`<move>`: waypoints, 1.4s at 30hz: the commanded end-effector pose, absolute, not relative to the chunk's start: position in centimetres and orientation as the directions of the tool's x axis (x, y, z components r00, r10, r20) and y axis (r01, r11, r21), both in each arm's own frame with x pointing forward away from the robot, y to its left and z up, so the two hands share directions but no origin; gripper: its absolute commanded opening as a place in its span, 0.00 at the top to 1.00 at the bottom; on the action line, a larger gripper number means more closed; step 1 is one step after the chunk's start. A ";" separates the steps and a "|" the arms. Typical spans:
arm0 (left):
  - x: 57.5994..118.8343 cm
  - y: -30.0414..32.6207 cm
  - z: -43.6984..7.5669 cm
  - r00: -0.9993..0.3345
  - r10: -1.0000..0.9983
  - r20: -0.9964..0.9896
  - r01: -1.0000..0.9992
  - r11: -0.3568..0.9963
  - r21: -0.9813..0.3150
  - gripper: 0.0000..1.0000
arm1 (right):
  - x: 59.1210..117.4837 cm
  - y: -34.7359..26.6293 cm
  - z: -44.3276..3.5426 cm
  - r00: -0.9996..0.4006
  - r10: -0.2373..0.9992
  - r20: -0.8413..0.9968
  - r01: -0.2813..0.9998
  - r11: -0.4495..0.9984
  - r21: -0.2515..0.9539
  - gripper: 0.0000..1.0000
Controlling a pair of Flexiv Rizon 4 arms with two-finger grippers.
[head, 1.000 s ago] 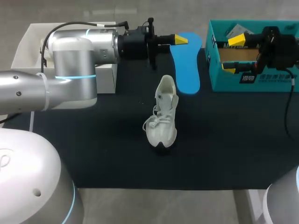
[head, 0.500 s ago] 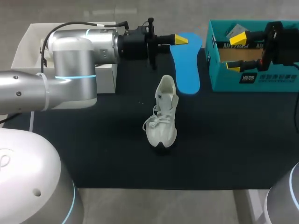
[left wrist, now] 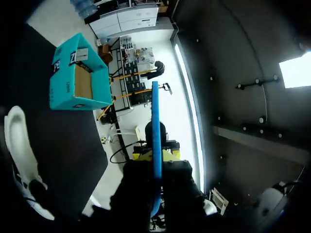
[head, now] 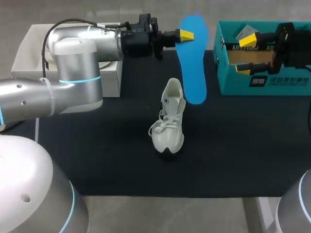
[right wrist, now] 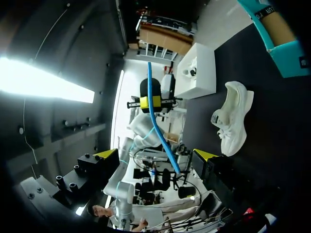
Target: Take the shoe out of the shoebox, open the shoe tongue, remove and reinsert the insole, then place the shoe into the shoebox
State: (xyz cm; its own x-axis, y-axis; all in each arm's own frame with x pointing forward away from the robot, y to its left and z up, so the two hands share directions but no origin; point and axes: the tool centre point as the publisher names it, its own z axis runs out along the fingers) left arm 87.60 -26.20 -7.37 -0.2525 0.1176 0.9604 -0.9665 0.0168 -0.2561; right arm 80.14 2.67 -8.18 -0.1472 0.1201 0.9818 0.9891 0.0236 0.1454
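Since second ago: left tool [head: 185, 35] turned, tilting insole [head: 193, 68] held above desk [head: 97, 160]; right arm barely shifted. Left tool pinched on blue insole near one end, rest sticking out roughly level high above desk. Shoe [head: 170, 121] upright mid-desk, just beside insole's free end. Shoebox [head: 265, 85] far right, right tool [head: 245, 54] over it, fingers spread, empty. Looks like: shoe out, insole out; reinserting and reboxing left.

white print on shoebox [head: 286, 85], not legible
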 end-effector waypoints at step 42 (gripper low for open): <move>86.5 -26.1 -4.5 -0.412 0.188 -0.891 0.867 -0.219 -0.447 1.00 | 80.1 2.8 -8.2 -0.146 0.122 0.982 0.989 0.022 0.144 0.00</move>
